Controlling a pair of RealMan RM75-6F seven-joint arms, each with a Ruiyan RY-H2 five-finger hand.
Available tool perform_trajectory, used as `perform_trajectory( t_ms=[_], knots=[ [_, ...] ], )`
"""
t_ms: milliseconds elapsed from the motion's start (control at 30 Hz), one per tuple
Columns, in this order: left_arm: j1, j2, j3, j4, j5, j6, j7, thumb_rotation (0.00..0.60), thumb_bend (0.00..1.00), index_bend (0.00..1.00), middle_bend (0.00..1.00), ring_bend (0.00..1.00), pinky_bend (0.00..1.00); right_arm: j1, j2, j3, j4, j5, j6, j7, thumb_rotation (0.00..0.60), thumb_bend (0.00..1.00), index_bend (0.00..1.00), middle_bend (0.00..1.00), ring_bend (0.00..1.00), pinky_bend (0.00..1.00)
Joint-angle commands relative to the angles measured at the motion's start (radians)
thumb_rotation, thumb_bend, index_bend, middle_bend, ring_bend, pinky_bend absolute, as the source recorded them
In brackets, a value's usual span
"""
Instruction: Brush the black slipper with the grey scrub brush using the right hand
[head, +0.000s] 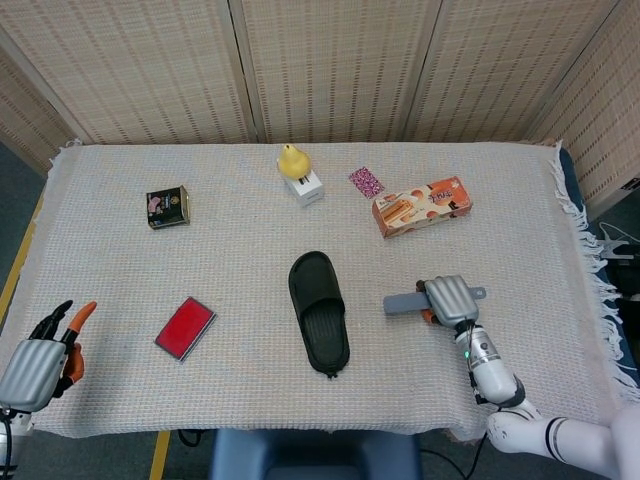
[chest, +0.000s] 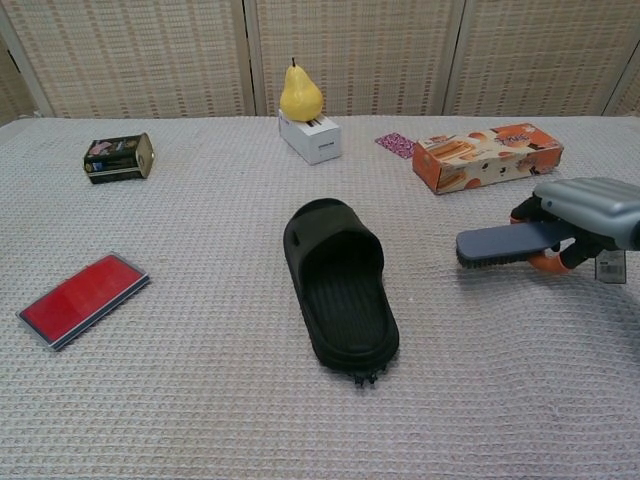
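Slipper (head: 319, 311), black, lies sole down near the middle of the woven table cover (head: 520, 220), heel end toward the table's near edge, nothing touching it. Grey scrub brush (head: 405, 302) is well to the right of the slipper, apart from it, held level with bristles facing down and its free end pointing toward the slipper. The right hand (head: 453, 298) grips the brush by its far end, fingers wrapped over the top; in the chest view the brush (chest: 508, 244) and right hand (chest: 585, 214) appear just above the cloth, though contact with the surface cannot be confirmed. The left hand (head: 42, 352) sits at the table's near left corner, holding nothing, fingers extended and slightly apart. A red flat case (head: 185, 327) lies left of the slipper. Along the far side: a small dark tin (head: 167, 206), a yellow pear (head: 291, 159) standing on a white box (head: 305, 186), a small patterned packet (head: 366, 181), and an orange carton (head: 422, 205).
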Motion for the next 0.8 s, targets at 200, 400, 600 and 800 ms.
perform_trajectory(
  t_ms=[200,400,600,800],
  knots=[
    [0.002,0.001,0.003,-0.003,0.0,0.0,0.002,0.6,0.44,0.0,0.0,0.0,0.16,-0.021,-0.039,-0.014,0.06,-0.042,-0.077,0.0,0.6,0.4,0.22,0.27,0.35,0.58],
    [0.003,0.001,0.006,-0.003,0.003,0.0,0.001,0.6,0.44,0.0,0.0,0.0,0.17,-0.053,0.014,-0.004,-0.022,-0.05,0.008,-0.105,0.6,0.3,0.0,0.05,0.13,0.41],
    [0.002,0.001,0.01,-0.005,0.009,0.0,0.004,0.6,0.44,0.0,0.0,0.0,0.17,-0.086,0.094,0.007,-0.177,0.001,0.088,-0.267,0.6,0.2,0.0,0.01,0.07,0.34],
    [0.008,0.004,0.011,-0.009,0.014,0.013,0.004,0.6,0.44,0.0,0.0,0.0,0.17,-0.151,0.206,-0.019,-0.348,-0.059,0.206,-0.297,0.6,0.17,0.0,0.0,0.02,0.26]
  ],
)
